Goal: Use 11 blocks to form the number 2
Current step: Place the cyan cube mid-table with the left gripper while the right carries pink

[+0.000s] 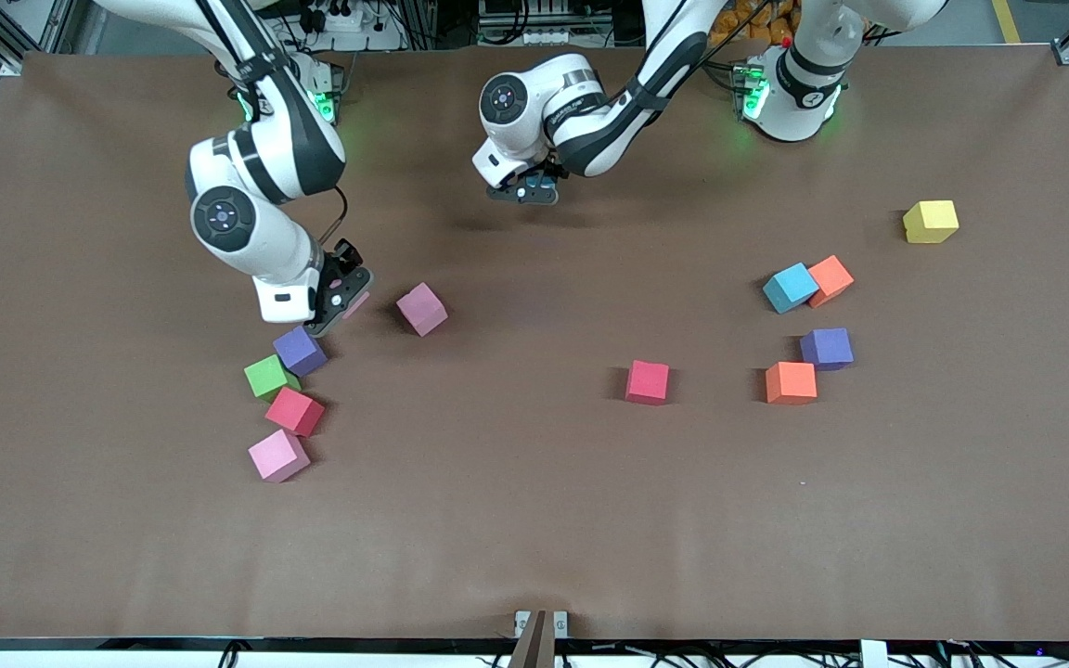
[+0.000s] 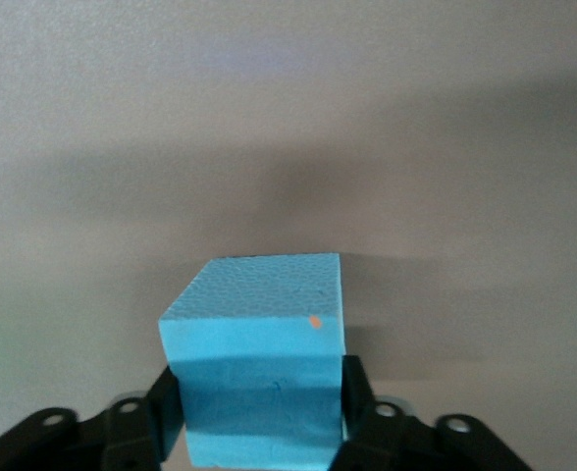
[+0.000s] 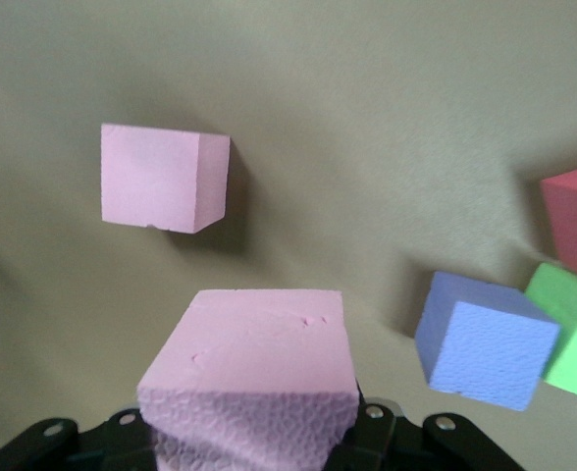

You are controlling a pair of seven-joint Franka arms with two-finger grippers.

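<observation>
My left gripper (image 1: 525, 193) hangs over the table's middle near the robots' bases, opening around a light blue cube (image 2: 254, 324) whose sides its fingers (image 2: 359, 397) flank. My right gripper (image 1: 349, 301) is shut on a pink cube (image 3: 254, 358), raised beside another pink cube (image 1: 421, 308) (image 3: 163, 177) and a purple one (image 1: 300, 351) (image 3: 480, 339). Loose cubes lie scattered: crimson (image 1: 294, 411), pink (image 1: 277, 455), crimson (image 1: 647, 382), orange (image 1: 791, 382), purple (image 1: 826, 348), light blue (image 1: 789, 288), orange (image 1: 830, 279). The number 2 is not in view.
A green cube (image 1: 268, 377) (image 3: 575, 334) touches the purple one near the right gripper. A yellow cube (image 1: 930, 222) sits alone toward the left arm's end. The brown table cover (image 1: 534, 520) runs wide and bare toward the front camera.
</observation>
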